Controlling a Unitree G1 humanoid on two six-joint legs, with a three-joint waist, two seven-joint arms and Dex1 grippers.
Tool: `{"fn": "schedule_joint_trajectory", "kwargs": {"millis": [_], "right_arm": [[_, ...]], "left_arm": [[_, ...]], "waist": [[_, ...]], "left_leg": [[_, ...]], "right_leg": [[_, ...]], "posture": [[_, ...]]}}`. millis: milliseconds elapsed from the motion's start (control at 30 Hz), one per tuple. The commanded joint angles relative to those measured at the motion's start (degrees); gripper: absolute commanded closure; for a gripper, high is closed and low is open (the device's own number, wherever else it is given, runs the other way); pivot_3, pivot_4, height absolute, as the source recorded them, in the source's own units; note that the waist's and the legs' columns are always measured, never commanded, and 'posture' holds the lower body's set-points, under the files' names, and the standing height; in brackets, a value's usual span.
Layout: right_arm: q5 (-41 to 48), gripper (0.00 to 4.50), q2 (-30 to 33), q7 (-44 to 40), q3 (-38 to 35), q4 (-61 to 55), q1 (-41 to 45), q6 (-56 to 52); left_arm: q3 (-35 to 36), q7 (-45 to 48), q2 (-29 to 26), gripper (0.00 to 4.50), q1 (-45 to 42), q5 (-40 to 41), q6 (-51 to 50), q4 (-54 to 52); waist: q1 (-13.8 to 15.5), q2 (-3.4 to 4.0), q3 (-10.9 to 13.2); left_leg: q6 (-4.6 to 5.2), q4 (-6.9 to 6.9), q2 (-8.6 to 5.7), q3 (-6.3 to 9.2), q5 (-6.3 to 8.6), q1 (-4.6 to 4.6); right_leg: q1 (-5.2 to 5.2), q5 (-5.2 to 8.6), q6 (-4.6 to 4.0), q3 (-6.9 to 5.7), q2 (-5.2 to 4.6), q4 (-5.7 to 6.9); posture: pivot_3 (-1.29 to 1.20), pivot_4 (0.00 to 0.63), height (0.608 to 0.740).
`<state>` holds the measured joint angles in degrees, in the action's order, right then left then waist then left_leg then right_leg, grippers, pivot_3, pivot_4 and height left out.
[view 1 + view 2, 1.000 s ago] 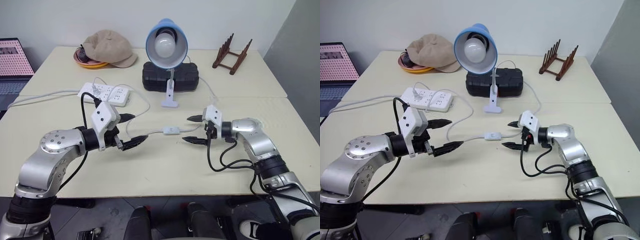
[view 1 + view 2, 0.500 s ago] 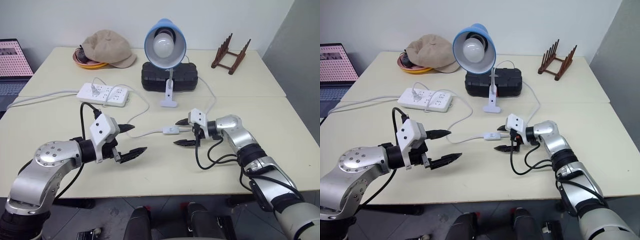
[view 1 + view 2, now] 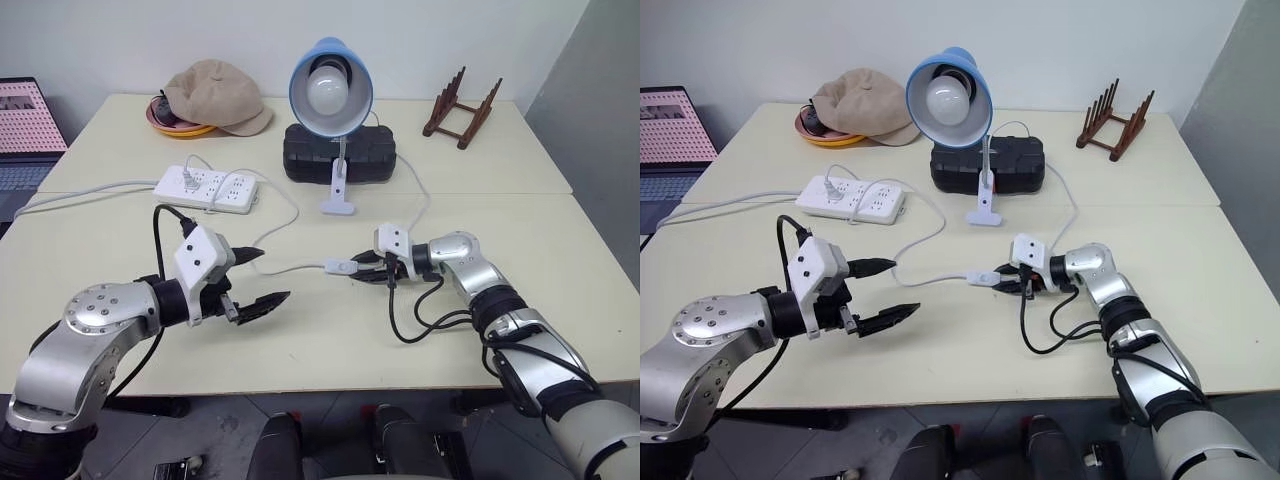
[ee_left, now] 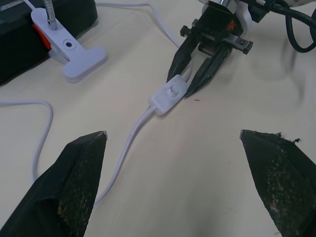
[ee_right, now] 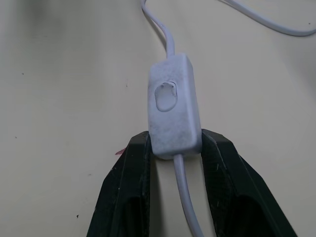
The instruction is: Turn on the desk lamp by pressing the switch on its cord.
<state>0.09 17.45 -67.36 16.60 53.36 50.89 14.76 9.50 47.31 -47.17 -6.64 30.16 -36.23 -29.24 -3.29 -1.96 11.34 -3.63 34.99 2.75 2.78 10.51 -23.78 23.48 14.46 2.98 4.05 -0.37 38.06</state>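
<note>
Right gripper: clenched on the near end of the switch, one finger on each side.
Left gripper: released, fingers wide apart, holding nothing, left of the switch.
Switch: flat on the table, in front of the lamp.
Cord: runs out of both ends of the switch.
Lamp: bulb unlit.

Both eye views look from above, forward and down at the switch. The left wrist view faces it from near; the right wrist view is very near, directly over it.
</note>
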Motion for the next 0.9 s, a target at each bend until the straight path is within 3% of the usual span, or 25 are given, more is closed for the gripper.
{"fn": "schedule_joint_trajectory", "kwargs": {"millis": [33,133,200,267,433,633,900], "right_arm": [[0.7,3.40,0.1,0.1,-2.3,-0.8,1.4,0.6],[1.7,3.40,0.6,-0.2,-3.5,-2.9,0.6,-1.0],[3.1,3.40,1.6,-0.2,-4.9,-7.7,-0.8,-4.3],[5.2,3.40,2.7,-0.1,-6.3,-14.7,-3.1,-9.1],[10.6,3.40,4.8,2.4,-8.4,-37.1,-11.6,-23.8],[13.6,3.40,6.1,5.8,-8.1,-54.1,-18.1,-32.9],[15.6,3.40,6.5,7.8,-7.3,-61.2,-19.6,-36.8]], "left_arm": [[1.7,-0.9,0.6,0.00,-0.6,2.2,-1.2,-1.5],[3.5,-2.7,2.1,0.00,-0.5,8.3,-7.4,-1.1],[8.1,-8.8,6.1,0.00,-0.9,22.9,-17.6,0.5],[10.8,-13.8,9.2,0.00,-0.4,31.3,-23.2,1.4],[12.2,-26.9,16.3,0.00,-0.3,45.9,-26.6,3.9],[7.0,-32.4,23.4,0.00,-4.6,47.0,-24.3,8.1],[1.8,-30.6,26.5,0.00,-9.3,44.2,-23.0,12.0]], "waist": [[0.0,0.00,0.0],[0.0,0.00,0.0],[0.0,0.01,0.0],[0.1,0.01,0.0],[0.4,-0.01,0.0],[0.6,0.02,0.0],[0.6,0.00,0.0]], "left_leg": [[0.00,0.00,0.00,0.00,0.00,0.00],[0.00,0.00,0.00,0.00,0.00,-0.01],[0.00,0.00,0.00,0.00,0.00,-0.01],[0.00,0.01,0.01,0.05,0.00,-0.02],[0.00,0.03,0.00,0.16,0.00,-0.02],[-0.01,0.17,-0.04,0.17,-0.01,0.06],[-0.01,0.23,-0.05,0.14,-0.01,0.03]], "right_leg": [[0.00,0.00,0.00,0.00,0.00,0.00],[0.00,0.00,0.00,0.00,0.00,-0.01],[0.00,0.00,0.00,0.00,0.00,0.00],[-0.01,0.01,0.04,-0.02,-0.01,0.04],[-0.08,0.01,0.05,-0.11,-0.02,0.04],[-0.15,-0.01,0.04,-0.08,0.00,0.11],[-0.17,-0.03,0.01,-0.05,0.01,0.03]], "posture": [[0.00,0.150,0.740],[0.00,0.150,0.740],[0.00,0.150,0.740],[0.00,0.150,0.740],[0.00,0.150,0.740],[0.00,0.150,0.740],[0.00,0.150,0.740]]}}
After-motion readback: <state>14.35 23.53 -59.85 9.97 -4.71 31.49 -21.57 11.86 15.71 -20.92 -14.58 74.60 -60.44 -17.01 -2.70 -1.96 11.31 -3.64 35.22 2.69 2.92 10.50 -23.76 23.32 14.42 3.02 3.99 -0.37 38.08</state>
